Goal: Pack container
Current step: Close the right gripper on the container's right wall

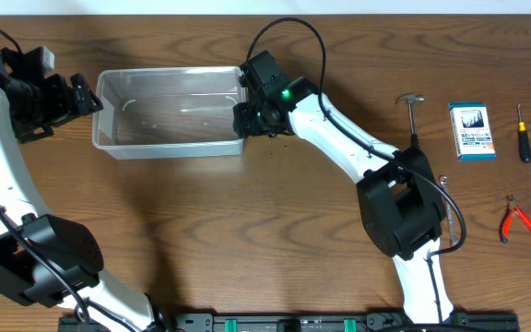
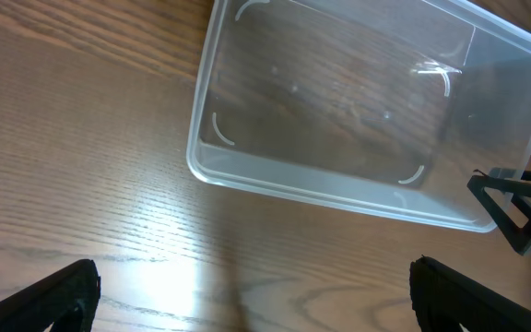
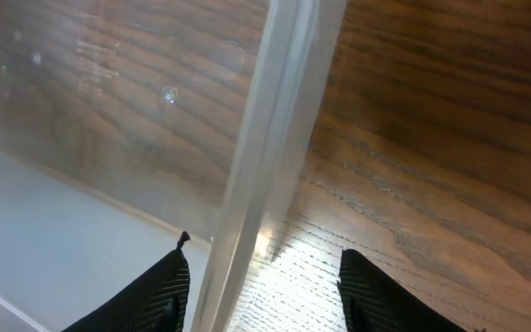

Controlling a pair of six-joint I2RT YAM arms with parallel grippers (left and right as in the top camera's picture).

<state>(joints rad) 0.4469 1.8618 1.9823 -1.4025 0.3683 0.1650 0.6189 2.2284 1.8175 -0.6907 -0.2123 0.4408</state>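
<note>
The left end effector (image 1: 88, 97) is hovering released, jaws spread wide, just beside the left end of the container (image 1: 169, 148). The container is sitting upright on the surface (image 1: 247, 231), left of centre. The right end effector (image 3: 264, 267) is straddling the container's right wall unclenched, one finger inside and one outside, while a hammer (image 1: 411, 106), box (image 1: 472, 131), screwdriver (image 1: 523, 134) and pliers (image 1: 518, 221) are lying well apart to the right.
</note>
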